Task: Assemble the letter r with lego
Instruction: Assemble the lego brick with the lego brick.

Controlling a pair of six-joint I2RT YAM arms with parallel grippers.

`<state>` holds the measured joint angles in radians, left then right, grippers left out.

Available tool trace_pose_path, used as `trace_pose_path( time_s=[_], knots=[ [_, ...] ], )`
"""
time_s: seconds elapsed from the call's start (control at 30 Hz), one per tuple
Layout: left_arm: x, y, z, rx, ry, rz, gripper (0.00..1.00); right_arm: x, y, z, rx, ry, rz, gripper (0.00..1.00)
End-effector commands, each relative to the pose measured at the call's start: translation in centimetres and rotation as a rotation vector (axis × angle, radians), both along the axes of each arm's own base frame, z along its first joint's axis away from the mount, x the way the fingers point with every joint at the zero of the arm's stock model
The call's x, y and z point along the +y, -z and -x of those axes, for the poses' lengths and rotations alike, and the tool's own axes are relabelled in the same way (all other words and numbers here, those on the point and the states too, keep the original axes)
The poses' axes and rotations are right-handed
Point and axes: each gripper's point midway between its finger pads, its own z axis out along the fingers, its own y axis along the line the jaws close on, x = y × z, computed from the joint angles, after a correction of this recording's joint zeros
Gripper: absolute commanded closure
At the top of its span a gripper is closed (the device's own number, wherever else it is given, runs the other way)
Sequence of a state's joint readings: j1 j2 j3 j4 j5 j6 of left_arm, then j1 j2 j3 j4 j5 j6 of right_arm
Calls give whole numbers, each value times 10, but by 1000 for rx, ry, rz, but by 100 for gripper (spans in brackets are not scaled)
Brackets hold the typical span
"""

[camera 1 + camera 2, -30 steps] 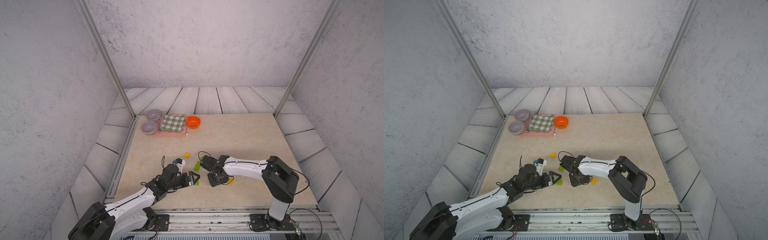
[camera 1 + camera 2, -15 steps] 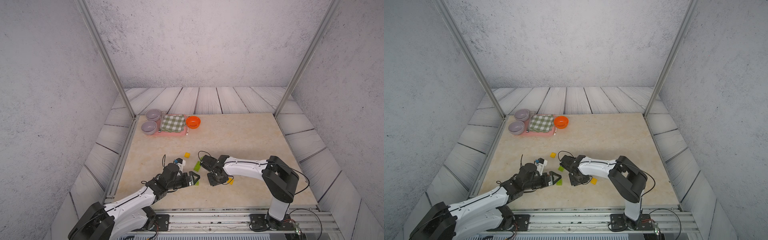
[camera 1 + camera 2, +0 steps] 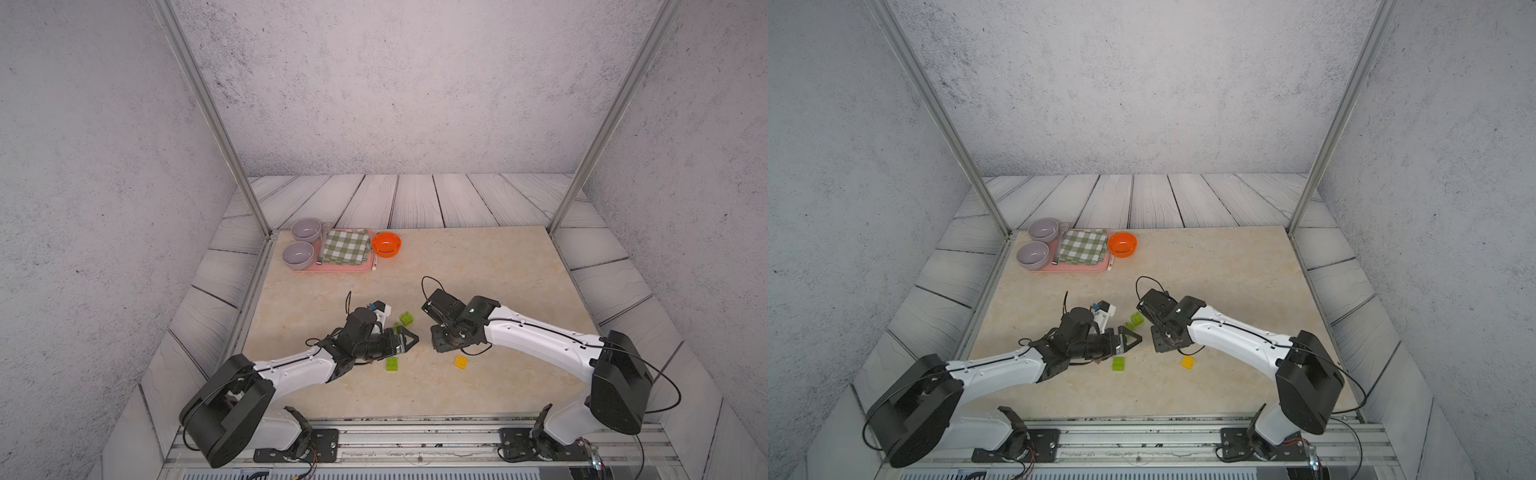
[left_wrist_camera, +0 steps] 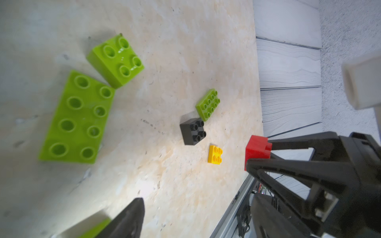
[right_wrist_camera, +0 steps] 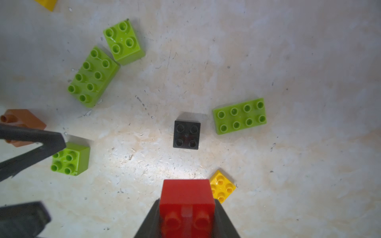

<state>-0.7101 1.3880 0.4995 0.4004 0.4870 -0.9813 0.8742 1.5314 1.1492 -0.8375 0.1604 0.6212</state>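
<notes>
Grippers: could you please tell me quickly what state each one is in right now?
Left gripper: open, holding nothing.
Right gripper: shut on the red brick.

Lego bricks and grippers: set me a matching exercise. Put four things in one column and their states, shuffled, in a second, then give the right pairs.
Column one
1. red brick
2. black brick
3. brown brick
4. left gripper

Column two
A. jaws open
B. loose on the table, studs up, nothing touching it
C. clamped in the right gripper
D. partly covered by the left gripper in the right wrist view

Pairs: 1-C; 2-B; 3-D; 4-A
</notes>
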Motion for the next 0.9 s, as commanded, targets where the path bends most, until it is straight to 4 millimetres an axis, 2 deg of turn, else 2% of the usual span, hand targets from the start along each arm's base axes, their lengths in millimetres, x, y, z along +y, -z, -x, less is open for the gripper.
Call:
trace_pose_path(
  time_s=[0.0,0.13,0.27,0.5,0.87],
  knots=[
    [-26,-30,-16,-51,23,142,16,-1,5,3,74,-91,-29,100],
    [-30,-22,-28,-36,2,150,17,4,1,-9,29,-60,-75,100],
    [-20,-9,-34,-17,-26,119,18,4,13,-16,82,-43,10,100],
    [-3,7,-33,8,-48,92,18,15,33,-24,123,-21,22,100],
    [-3,20,-25,36,-23,107,19,17,47,-29,139,9,39,100]
  ],
)
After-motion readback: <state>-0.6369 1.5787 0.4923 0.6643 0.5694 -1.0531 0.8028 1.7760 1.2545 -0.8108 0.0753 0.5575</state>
